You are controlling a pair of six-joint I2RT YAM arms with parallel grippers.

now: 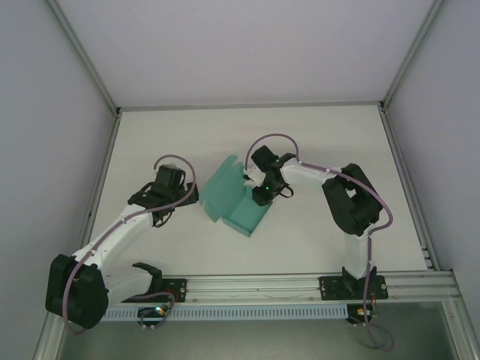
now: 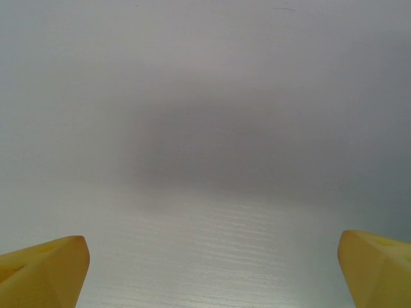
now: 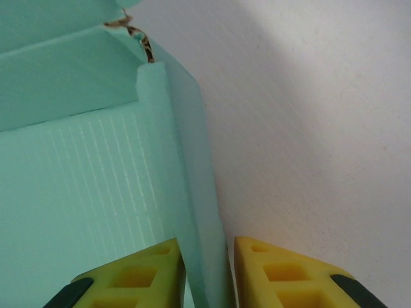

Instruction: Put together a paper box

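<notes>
I have the paper box (image 1: 234,199) sitting near the middle of the bench (image 1: 315,135), a little left of centre in the overhead view. It is teal-green card, only partly folded. One broad panel stands up and leans away to the left, and a low open tray lies at its foot on the side nearer the arms.

My right arm reaches in from the right and bends over the tray's right-hand edge. Through its wrist camera I see the right claw (image 3: 205,240) straddling one upright side wall of the box. One of the yellow fingers (image 3: 138,279) is inside, over the faintly ribbed floor, and the other is outside, over bare bench. The gap between them is narrow, with the card wall filling it, so I read this as the claw pinched onto that wall. Further along, the wall meets a second raised panel at a corner, where a small ragged brownish bit shows at the top.

The left claw (image 2: 212,237) hangs over bare bench, close beside the box on its left side. Its jaws are spread wide, with one yellow tip at each lower corner of its wrist view and nothing between them. It has hold of nothing.
</notes>
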